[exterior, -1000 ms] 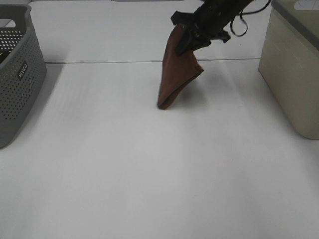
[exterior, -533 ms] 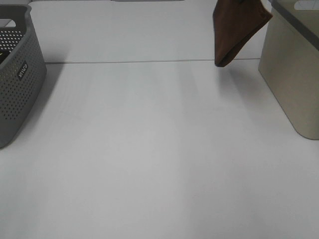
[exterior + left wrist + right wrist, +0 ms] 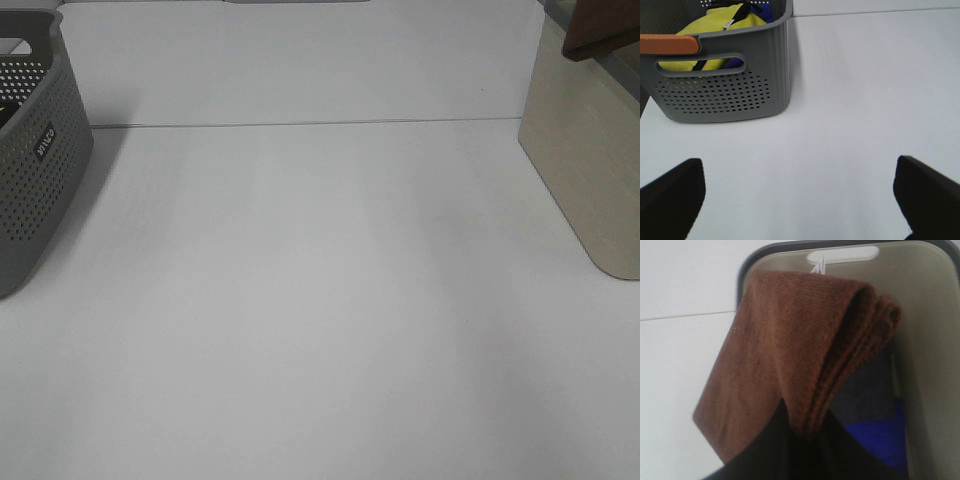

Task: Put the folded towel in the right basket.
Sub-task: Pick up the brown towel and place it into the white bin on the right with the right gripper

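While clamped in the right claw [image 3: 801, 442], the towel [image 3: 790, 350] hangs over the basket [image 3: 930, 315].

Left basket [image 3: 35, 160], open table [image 3: 320, 300], right basket [image 3: 585, 170]

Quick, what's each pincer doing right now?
Left pincer: open, holding nothing.
Right pincer: shut on the brown towel.
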Controlling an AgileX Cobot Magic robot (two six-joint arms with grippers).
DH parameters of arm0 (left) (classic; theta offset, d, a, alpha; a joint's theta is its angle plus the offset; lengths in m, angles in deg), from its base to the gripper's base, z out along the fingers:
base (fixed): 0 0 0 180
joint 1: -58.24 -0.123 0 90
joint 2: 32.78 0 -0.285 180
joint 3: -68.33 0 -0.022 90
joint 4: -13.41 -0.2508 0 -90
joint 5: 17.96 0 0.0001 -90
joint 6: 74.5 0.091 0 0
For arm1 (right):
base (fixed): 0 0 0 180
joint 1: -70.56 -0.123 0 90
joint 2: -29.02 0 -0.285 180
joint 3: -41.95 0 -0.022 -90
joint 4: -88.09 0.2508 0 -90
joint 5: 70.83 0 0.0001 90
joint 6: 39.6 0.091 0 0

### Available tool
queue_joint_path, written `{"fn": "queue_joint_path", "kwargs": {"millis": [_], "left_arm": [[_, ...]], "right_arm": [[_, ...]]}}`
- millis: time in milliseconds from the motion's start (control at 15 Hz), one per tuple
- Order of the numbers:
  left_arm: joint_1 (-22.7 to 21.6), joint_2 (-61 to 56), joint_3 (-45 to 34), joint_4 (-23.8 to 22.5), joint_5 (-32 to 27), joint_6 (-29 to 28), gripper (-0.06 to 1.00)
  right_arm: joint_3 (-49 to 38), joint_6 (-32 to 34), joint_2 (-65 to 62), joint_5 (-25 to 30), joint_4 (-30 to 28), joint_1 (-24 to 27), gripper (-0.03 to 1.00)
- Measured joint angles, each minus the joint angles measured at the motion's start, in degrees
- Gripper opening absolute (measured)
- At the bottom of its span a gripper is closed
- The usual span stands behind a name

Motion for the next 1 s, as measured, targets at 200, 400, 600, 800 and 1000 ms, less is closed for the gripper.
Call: {"fn": "queue_joint_path", "kwargs": {"millis": [200, 400, 600, 800, 1000], "left_arm": [[0.0, 0.0, 0.0, 0.0, 0.0, 0.0, 0.97], [0.0, 0.0, 0.0, 0.0, 0.0, 0.0, 0.97], [0.0, 0.0, 0.0, 0.0, 0.0, 0.0, 0.97], [0.0, 0.0, 0.0, 0.0, 0.0, 0.0, 0.97], [0.0, 0.0, 0.0, 0.0, 0.0, 0.0, 0.97]], "right_arm": [[0.0, -0.06, 1.26, 0.0, 0.0, 4.47, 0.07], [0.0, 0.23, 4.98, -0.06, -0.17, 4.81, 0.07], [0.0, 1.55, 7.85, -0.06, -0.17, 4.81, 0.16], [0.0, 1.83, 8.59, -0.06, -0.11, 4.81, 0.46], [0.0, 2.92, 7.96, -0.06, 1.78, 4.35, 0.57]]}}
